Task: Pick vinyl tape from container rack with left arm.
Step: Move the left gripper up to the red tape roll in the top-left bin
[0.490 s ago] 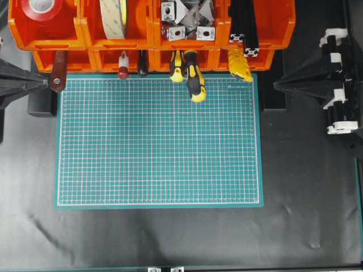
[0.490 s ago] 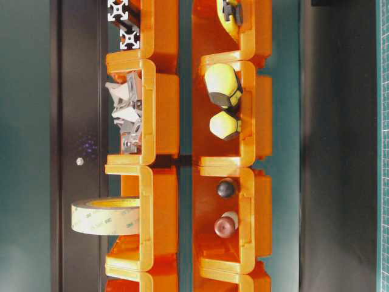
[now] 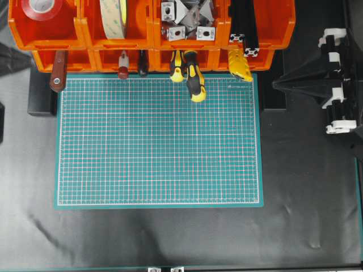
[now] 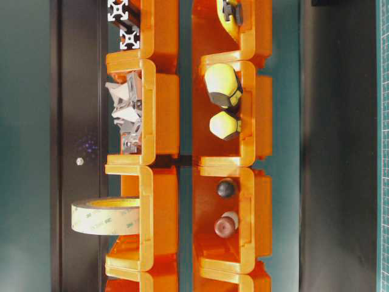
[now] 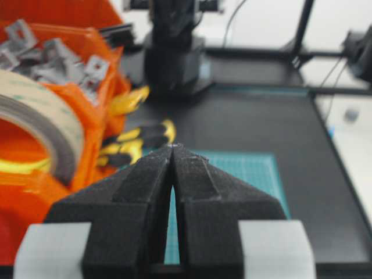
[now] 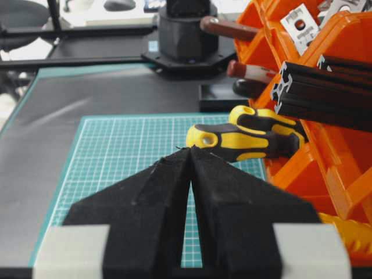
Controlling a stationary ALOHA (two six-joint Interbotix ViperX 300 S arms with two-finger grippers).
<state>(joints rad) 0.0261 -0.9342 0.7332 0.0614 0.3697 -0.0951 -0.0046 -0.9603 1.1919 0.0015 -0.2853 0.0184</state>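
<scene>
The vinyl tape [image 3: 42, 8], a glossy red roll with a white core, lies in the top-left bin of the orange container rack [image 3: 150, 39]. My left gripper [image 5: 173, 146] is shut with nothing between its black fingers; in its wrist view the cream tape roll [image 5: 36, 129] stands close on the left and only an edge of the red roll is in view. In the overhead view the left arm [image 3: 11, 58] is only a dark blur at the left edge, below and left of the vinyl tape's bin. My right gripper [image 6: 190, 149] is shut and empty, level with the mat's right side [image 3: 278, 84].
A green cutting mat [image 3: 159, 141] covers the table's middle. Tool handles hang out of the lower bins: a brown one [image 3: 57, 76], a red-tipped one [image 3: 123, 65], yellow-black screwdrivers [image 3: 193, 79]. Metal brackets [image 3: 187, 20] and black profiles [image 3: 245, 28] fill the bins to the right.
The left arm has pulled away from the mat's top-left corner toward the left edge and is now blurred and mostly out of the overhead view. The right arm stays put.
</scene>
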